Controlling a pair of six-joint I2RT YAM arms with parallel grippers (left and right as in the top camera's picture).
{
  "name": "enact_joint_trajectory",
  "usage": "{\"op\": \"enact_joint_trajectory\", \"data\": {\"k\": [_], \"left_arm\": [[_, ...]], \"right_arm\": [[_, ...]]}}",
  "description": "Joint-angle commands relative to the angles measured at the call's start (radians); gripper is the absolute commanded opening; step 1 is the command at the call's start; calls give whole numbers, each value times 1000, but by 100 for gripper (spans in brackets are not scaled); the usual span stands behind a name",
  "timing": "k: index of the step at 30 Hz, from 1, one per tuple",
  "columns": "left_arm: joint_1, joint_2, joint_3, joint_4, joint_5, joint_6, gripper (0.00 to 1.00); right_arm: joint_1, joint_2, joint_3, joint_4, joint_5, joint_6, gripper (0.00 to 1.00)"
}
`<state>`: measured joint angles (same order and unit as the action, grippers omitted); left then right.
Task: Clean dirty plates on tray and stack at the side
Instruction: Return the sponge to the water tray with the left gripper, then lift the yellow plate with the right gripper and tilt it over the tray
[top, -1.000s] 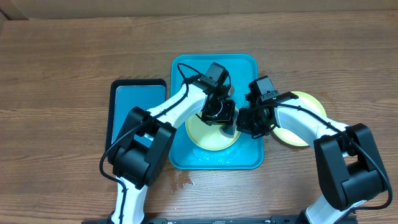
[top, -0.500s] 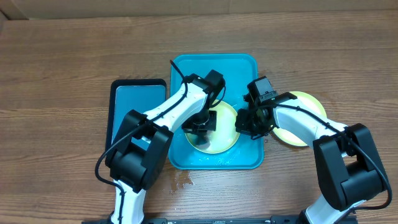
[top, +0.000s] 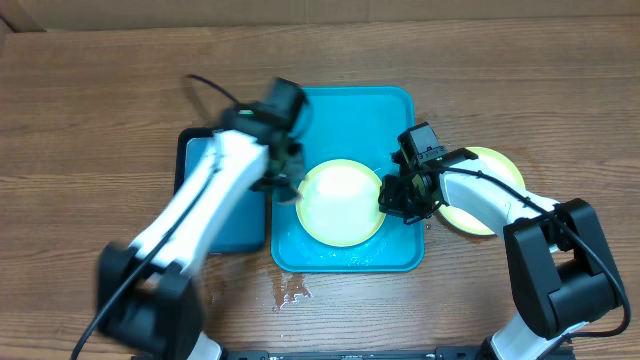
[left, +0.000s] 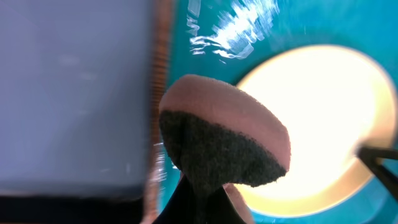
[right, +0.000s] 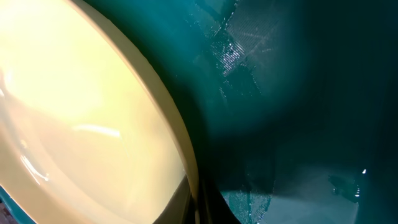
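Overhead, left tool (top: 284, 178): pinching sponge (left: 224, 146), beside plate (top: 341, 203).
Overhead, right tool (top: 388, 200): clamped on plate rim, over tray (top: 345, 105).

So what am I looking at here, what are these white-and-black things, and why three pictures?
Those are two robot arms at a wooden table, each ending in a two-finger gripper. The wide picture comes from a camera above. The two close-ups come from a small camera on each wrist. On the table lie a teal tray with a plate on it, a smaller blue tray beside it, and a second plate to the right, partly hidden by an arm. The left gripper holds a sponge over the teal tray's left edge. The right gripper sits at the plate's rim. Whether it grips the rim, I cannot tell.
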<state>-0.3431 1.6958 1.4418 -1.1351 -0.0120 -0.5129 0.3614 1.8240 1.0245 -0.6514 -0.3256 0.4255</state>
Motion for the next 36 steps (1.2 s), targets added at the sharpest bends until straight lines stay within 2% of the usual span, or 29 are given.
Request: {"op": "enact_joint_trajectory", "data": {"k": [1,5,9,13,14,15,17,20,26,29,32,36], "left_arm": [[98,-56,0,-44,-58,57,4],[200,-37,-26,-72,-138,57,4],[275,-13,-146,15,-134,57,4],[305,-5,-247,106,-65,95,5],[306,-5,-248,105,-64,95,11],[306,-11,-238,99,-52,95,31],[306,-25,-211,76,-28,95,56],[306,-63,-142,25,-8,95,69],[306,-182,26,-86,31,111,88],[306,-252,111,-140,47,114,92],[306,-320,182,-177,63,114,94],[305,-410,248,-196,100,124,95]], "right_arm": [[-2,19,-24,-13,63,-3,4],[-2,19,-24,-12,63,-3,4],[-2,19,-24,-8,63,-3,4],[-2,18,-23,-9,63,-3,4],[-2,18,-21,-13,63,-3,4],[-2,16,-7,-36,63,-3,4],[-2,8,24,-79,67,-3,4],[15,-21,97,-169,130,-3,4],[109,-61,314,-346,300,-25,4],[161,-61,420,-372,333,-45,4],[220,-61,495,-331,364,-64,4],[311,-59,515,-171,414,-63,4]]}}
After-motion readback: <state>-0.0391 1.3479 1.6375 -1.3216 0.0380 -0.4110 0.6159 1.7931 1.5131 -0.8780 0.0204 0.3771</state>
